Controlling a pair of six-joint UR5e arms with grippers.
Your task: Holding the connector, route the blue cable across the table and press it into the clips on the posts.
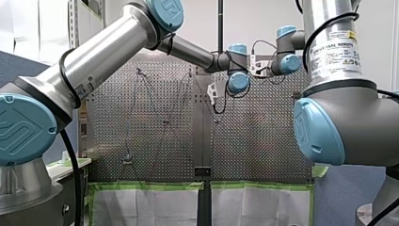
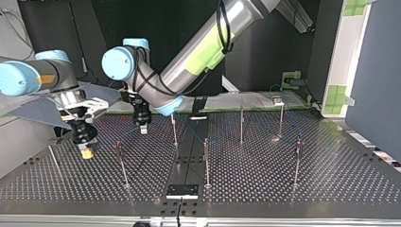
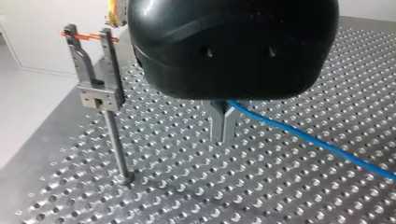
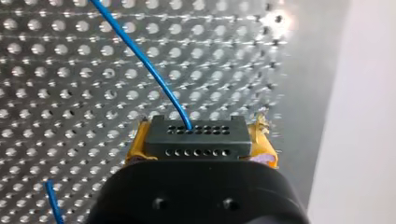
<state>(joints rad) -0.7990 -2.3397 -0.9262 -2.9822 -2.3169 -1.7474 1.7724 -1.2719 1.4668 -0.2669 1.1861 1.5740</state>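
My right gripper (image 4: 201, 140) is shut on a black connector (image 4: 194, 139) with rows of small holes, clamped between yellow pads (image 4: 137, 145). The blue cable (image 4: 140, 60) leaves the connector's face and runs ahead over the perforated table (image 4: 56, 93). My left gripper (image 3: 223, 136) has its metal fingers shut just above the table, and the blue cable (image 3: 317, 142) trails away from between them. In the top view my right gripper (image 2: 86, 151) hangs at the left, with my left gripper (image 2: 143, 127) a little to its right. A clip post (image 3: 95, 88) with an orange band stands beside my left gripper.
Several thin posts stand across the table, among them one (image 2: 121, 163) between the grippers, one (image 2: 206, 161) at the middle and one (image 2: 297, 161) at the right. A black plate (image 2: 182, 190) sits at the near edge. The table's edge (image 4: 299, 93) lies beside the connector.
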